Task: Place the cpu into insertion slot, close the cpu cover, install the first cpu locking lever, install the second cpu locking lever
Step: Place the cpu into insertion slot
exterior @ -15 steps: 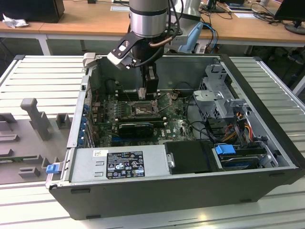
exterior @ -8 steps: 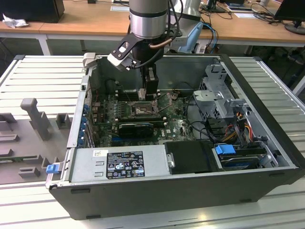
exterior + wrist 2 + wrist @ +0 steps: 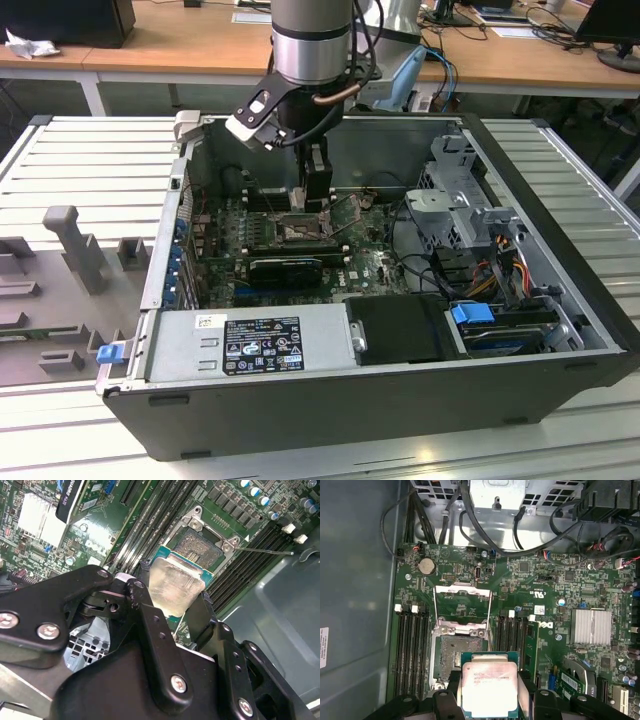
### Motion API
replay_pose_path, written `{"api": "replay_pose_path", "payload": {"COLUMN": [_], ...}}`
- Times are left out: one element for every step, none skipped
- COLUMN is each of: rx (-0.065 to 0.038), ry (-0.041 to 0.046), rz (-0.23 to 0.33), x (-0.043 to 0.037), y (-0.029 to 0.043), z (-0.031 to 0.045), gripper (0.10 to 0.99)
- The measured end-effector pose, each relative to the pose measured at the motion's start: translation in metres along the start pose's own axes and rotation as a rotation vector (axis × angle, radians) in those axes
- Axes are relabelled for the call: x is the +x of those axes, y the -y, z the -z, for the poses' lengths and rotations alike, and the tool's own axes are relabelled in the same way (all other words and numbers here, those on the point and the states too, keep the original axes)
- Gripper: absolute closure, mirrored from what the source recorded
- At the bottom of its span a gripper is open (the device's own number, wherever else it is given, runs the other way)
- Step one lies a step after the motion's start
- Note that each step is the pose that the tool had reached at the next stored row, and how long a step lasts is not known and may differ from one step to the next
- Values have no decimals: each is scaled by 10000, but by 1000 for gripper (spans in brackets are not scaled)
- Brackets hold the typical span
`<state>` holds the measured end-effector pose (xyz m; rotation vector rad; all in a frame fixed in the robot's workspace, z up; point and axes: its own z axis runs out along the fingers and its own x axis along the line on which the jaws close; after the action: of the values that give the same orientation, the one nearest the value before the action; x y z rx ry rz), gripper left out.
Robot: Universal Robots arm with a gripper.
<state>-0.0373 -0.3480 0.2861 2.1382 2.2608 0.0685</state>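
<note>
The cpu (image 3: pixel 489 687) is a flat square chip with a pale silvery face and a green rim. It is clamped at two opposite edges between the black fingers (image 3: pixel 150 625), over one side of the insertion slot (image 3: pixel 451 657). The cpu cover (image 3: pixel 462 595) is flipped open beyond the slot. At the exterior view's centre, the open computer case (image 3: pixel 350 410) holds the green motherboard (image 3: pixel 372 268).

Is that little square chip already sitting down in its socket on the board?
No: in the first wrist view the gripper holds the cpu between its fingers, and the glinting middle of the insertion slot lies bare.
</note>
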Motion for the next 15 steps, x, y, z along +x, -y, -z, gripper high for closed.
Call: {"api": "replay_pose_path", "payload": {"rx": [0, -2, -1, -1, -1, -2, -1, -1, -1, -2, -2, -2, -2, -2, -2], "ry": [2, 2, 4, 6, 5, 7, 9, 10, 10, 10, 11, 11, 12, 13, 18], "rz": [-32, -61, -84, -101, -110, -127, -158, -172, -182, -194, -202, -214, -222, -233, -305], "x": [5, 8, 9, 9, 9, 9, 9, 9, 9, 9, 9, 8, 8, 9, 19], "y": [1, 1, 1, 1, 1, 2, 3, 4, 4, 5, 5, 6, 7, 7, 8], "z": [-9, -17, -24, -32, -38, -48, -71, -83, -92, -105, -114, -130, -137, -144, -167], "gripper": [553, 553, 553, 553, 553, 553, 553, 553, 553, 553, 553, 553, 553, 553, 553]}}
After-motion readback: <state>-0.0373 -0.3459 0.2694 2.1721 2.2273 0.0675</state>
